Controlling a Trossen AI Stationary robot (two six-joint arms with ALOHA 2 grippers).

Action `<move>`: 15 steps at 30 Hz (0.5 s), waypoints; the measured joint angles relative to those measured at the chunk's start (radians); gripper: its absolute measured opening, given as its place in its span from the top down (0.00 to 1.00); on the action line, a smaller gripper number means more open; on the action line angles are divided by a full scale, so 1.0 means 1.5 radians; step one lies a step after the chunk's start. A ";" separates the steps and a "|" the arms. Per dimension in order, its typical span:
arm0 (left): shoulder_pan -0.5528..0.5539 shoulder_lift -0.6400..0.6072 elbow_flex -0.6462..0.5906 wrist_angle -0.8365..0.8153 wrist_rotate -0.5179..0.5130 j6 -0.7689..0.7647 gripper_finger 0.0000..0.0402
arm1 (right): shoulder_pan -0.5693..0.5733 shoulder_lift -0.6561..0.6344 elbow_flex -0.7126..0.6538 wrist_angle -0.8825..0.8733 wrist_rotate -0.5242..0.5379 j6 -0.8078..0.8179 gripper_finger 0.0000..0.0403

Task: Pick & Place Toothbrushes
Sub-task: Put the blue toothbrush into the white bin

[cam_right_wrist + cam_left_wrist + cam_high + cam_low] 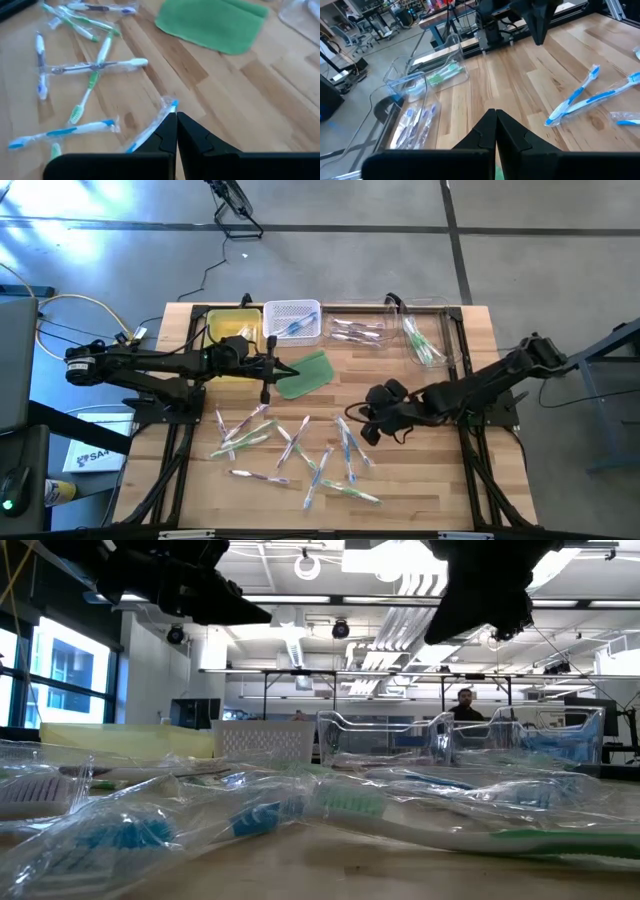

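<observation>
Several slim toothbrushes in clear wrappers lie flat and scattered on the near half of the wooden table, with blue, green and purple handles. My left gripper is shut with nothing between its fingers, above the table at the left edge of a flat green pad. My right gripper is shut too and points slanting down over the right end of the heap. A blue wrapped toothbrush lies on the table below its fingertips, apart from them.
Along the far edge stand a yellow tray, a white basket holding a blue toothbrush, and two clear bins holding purple and green ones. Bare wood lies between the pad and the bins. A person shows far behind the table.
</observation>
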 joint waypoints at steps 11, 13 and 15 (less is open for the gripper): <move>0.000 0.000 0.000 0.000 0.000 -0.012 1.00 | 0.026 0.085 0.037 -0.088 -0.053 0.114 0.99; 0.000 0.000 0.000 0.001 0.000 -0.020 1.00 | 0.030 0.111 0.077 -0.147 -0.053 0.118 0.99; 0.000 0.000 0.000 0.000 -0.001 -0.023 1.00 | 0.032 0.141 0.122 -0.209 -0.053 0.118 0.99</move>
